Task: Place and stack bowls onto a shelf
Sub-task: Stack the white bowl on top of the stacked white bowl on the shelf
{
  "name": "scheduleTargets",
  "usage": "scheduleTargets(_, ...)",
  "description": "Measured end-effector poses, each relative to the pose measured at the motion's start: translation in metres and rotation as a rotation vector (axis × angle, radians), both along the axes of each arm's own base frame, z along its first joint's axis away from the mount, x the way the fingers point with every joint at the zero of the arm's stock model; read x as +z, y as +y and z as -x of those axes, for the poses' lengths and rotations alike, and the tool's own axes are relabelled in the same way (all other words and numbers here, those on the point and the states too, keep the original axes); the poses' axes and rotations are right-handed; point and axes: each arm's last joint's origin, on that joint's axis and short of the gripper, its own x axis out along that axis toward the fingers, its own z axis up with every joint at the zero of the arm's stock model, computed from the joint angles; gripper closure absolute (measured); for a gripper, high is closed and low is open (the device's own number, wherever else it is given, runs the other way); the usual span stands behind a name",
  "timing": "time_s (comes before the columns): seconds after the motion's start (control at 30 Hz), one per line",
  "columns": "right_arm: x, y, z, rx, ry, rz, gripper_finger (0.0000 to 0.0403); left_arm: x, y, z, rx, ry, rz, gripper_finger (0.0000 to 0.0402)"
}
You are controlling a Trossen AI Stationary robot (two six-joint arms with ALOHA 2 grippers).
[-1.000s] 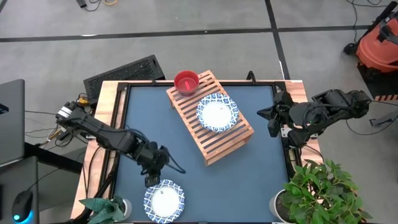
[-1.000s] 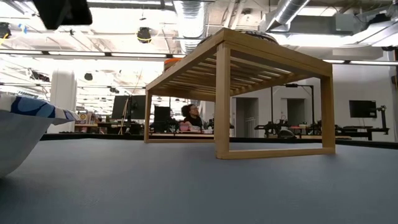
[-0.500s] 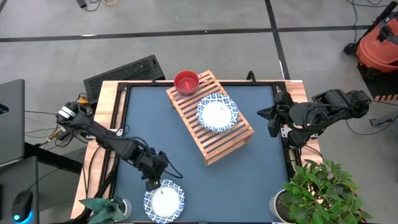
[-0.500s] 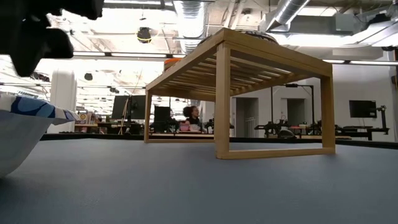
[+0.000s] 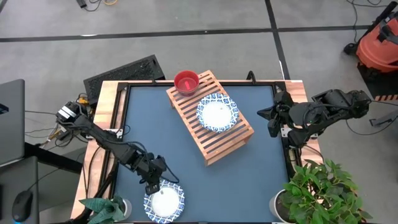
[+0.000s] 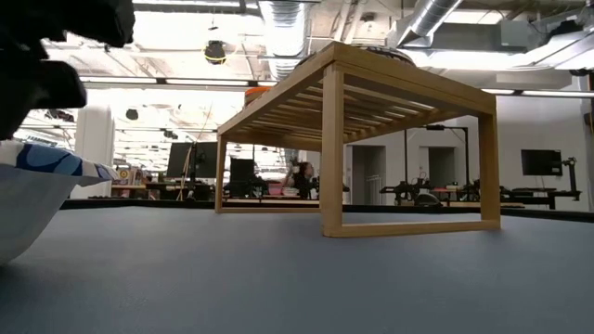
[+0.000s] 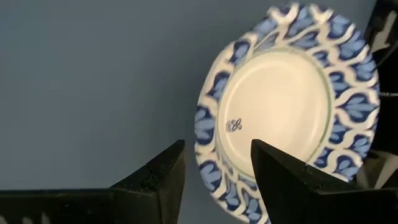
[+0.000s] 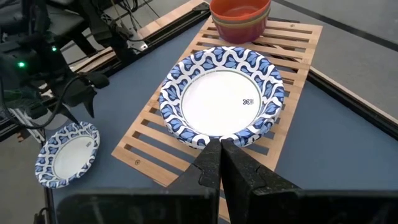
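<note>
Your left gripper [image 5: 151, 185], fingers spread apart and holding nothing, hangs at the rim of the white dish [image 5: 164, 203] lying on the tabletop [image 5: 186, 168] just ahead of it, while your right gripper [image 5: 272, 116], fingers together, waits beside the shelf [image 5: 214, 140].

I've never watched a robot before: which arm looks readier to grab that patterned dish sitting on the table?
The left. Its open gripper hangs at the dish's rim, while the right gripper waits shut at the table's far side.
</note>
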Motion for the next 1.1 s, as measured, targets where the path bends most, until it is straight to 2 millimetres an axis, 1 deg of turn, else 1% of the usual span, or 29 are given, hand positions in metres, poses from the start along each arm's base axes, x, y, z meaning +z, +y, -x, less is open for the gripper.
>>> scheduleTargets(0.33, 0.000, 0.000, 0.000, -0.001, -0.001, -0.001, 0.0367, -0.002, 0.000, -0.001, 0.012, -0.018, -0.008, 0.0236)
scheduleTargets(0.43, 0.000, 0.000, 0.000, -0.001, 0.000, -0.001, 0.0367, -0.009, -0.002, -0.004, 0.015, -0.005, -0.020, 0.0236)
scheduleTargets(0.57, 0.000, 0.000, 0.000, -0.001, 0.000, -0.001, 0.0367, -0.021, -0.011, -0.015, -0.020, 0.003, 0.051, 0.0236)
scheduleTargets(0.67, 0.000, 0.000, 0.000, -0.001, 0.000, 0.000, 0.0367, -0.032, -0.015, -0.020, -0.030, 0.044, 0.051, 0.0236)
scheduleTargets(0.73, 0.000, 0.000, 0.000, -0.001, 0.000, 0.000, 0.0367, -0.036, -0.016, -0.021, -0.037, 0.052, 0.049, 0.0236)
scheduleTargets(0.83, 0.000, 0.000, 0.000, 0.000, 0.001, 0.001, 0.0367, -0.034, -0.016, -0.022, -0.053, 0.032, 0.053, 0.0237)
scheduleTargets(0.97, 0.000, 0.000, 0.000, 0.000, 0.000, 0.001, 0.0367, -0.033, -0.016, -0.020, -0.056, 0.057, 0.072, 0.0245)
scheduleTargets(1.1, 0.000, 0.000, 0.000, 0.000, 0.000, 0.001, 0.0367, -0.028, -0.014, -0.018, -0.045, 0.070, 0.066, 0.0249)
